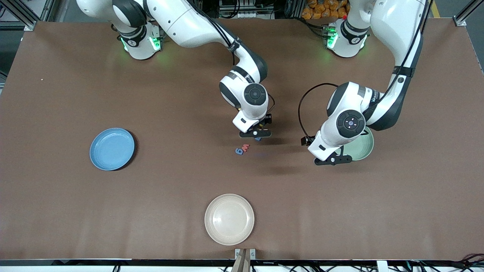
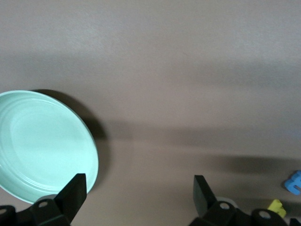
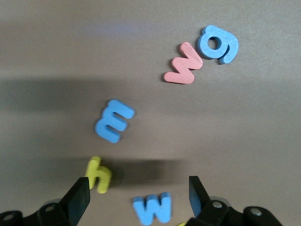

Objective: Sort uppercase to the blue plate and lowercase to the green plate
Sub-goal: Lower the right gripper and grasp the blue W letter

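Foam letters: blue g [image 3: 217, 44], red m [image 3: 184, 64], blue m [image 3: 114, 120], yellow h [image 3: 98, 174], blue M [image 3: 152, 208], another yellow one partly in view

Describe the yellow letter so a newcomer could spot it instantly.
Find the right gripper over the table's middle, fingers open. In its wrist view a loose cluster of foam letters lies below it on the brown table. The yellow h is the only yellow one fully in view, beside a blue m; the other letters are blue or red.

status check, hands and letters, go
Right hand open, low over the letter cluster mid-table. Left hand open, empty, by the green plate. Blue plate bare. Nothing blocking.
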`<action>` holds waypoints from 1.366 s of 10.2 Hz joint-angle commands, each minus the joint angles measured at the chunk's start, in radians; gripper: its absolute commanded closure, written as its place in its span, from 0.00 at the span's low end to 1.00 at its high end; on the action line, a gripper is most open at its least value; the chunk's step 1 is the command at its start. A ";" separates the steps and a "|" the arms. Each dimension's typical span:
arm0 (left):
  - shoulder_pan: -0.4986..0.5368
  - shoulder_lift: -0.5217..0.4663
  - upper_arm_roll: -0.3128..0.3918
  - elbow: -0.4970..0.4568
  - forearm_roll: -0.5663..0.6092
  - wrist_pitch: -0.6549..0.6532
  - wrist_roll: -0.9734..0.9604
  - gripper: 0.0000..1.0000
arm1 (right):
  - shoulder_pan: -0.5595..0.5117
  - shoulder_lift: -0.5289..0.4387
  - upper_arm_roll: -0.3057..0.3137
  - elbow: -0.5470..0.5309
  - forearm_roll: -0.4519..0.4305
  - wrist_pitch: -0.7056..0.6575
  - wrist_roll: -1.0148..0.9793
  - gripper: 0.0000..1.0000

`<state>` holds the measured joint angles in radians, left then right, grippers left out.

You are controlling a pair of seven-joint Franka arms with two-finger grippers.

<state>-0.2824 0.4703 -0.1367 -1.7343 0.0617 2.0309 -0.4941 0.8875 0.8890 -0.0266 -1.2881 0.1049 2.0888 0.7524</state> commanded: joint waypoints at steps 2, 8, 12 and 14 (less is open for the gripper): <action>-0.006 0.005 -0.003 0.009 0.033 0.002 -0.032 0.00 | 0.017 -0.033 -0.003 -0.069 -0.031 0.008 -0.062 0.07; -0.008 0.005 -0.004 0.007 0.033 -0.001 -0.034 0.00 | 0.037 -0.105 -0.003 -0.204 -0.034 0.060 -0.131 0.08; -0.011 0.005 -0.004 0.007 0.033 -0.001 -0.052 0.00 | 0.038 -0.122 0.002 -0.335 -0.030 0.289 -0.137 0.12; -0.011 0.005 -0.004 0.007 0.033 -0.001 -0.052 0.00 | 0.038 -0.124 0.004 -0.336 -0.030 0.287 -0.139 0.29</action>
<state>-0.2885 0.4733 -0.1385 -1.7343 0.0658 2.0309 -0.5129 0.9204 0.7906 -0.0243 -1.5785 0.0845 2.3541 0.6176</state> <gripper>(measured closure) 0.000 0.145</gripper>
